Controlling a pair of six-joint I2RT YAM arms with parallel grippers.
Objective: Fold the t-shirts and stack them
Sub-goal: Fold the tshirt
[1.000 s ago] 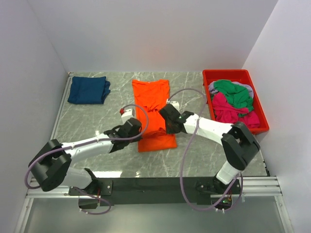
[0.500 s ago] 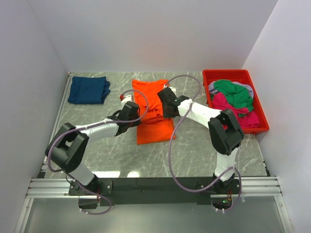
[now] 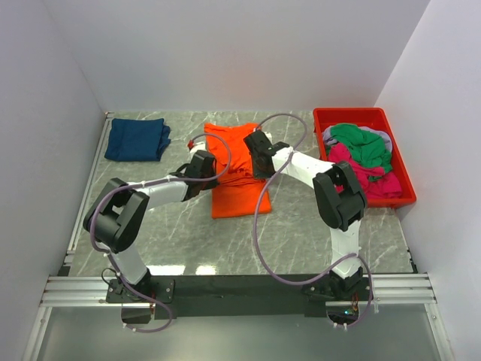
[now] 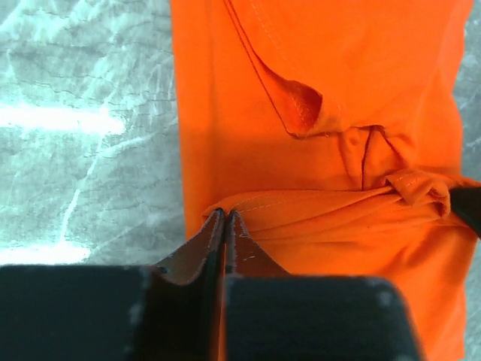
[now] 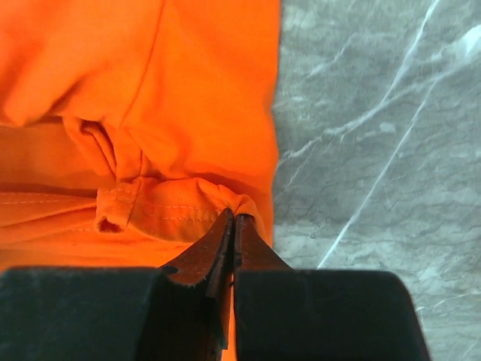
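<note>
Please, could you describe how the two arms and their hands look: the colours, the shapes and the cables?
Both the left arm and the right arm have white links joined by rounded black joints. A thin purplish-grey cable loops loosely along each arm. The left hand and the right hand each have a black blocky body and two dark fingers that taper to a point.

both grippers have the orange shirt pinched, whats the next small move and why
The left gripper and right gripper are each shut on a bunched edge of the orange t-shirt, and the top view shows the folded layer stopping short of its far end. That edge already lies partway up the shirt, so probably open both grippers to let go, then lift away.
</note>
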